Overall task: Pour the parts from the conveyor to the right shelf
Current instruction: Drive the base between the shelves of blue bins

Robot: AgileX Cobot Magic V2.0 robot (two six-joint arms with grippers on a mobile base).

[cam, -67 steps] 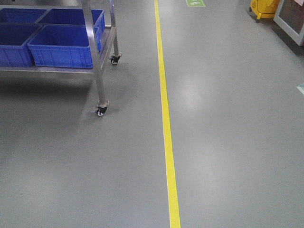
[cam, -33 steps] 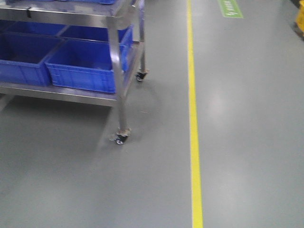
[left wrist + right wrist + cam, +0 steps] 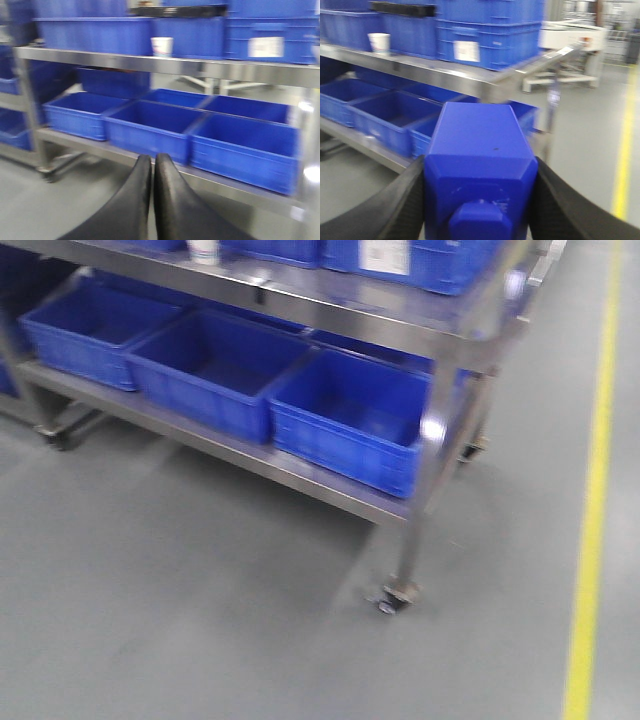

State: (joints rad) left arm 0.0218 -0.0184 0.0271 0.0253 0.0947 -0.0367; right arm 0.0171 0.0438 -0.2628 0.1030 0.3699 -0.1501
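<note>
A bright-blue part (image 3: 480, 145), a block with a short knob facing the camera, fills the lower middle of the right wrist view. My right gripper (image 3: 480, 167) is shut on it, one black finger pressed on each side. In the left wrist view my left gripper (image 3: 152, 160) is shut, fingertips together and holding nothing. The right shelf (image 3: 330, 302), a stainless-steel rack, stands ahead with deep blue bins (image 3: 350, 415) on its lower level and more bins above. The same shelf (image 3: 200, 67) faces both wrist cameras (image 3: 445, 75). The conveyor is out of view.
A white cup (image 3: 203, 250) stands on the upper shelf level (image 3: 161, 46). The rack's corner leg ends in a caster (image 3: 388, 602) on the grey floor. A yellow floor line (image 3: 590, 530) runs along the right. Pale machinery (image 3: 570, 40) stands beyond the rack.
The front view has swung left and closer to the rack: the shelf and bins now fill the upper frame, and the yellow line has slid to the right edge.
</note>
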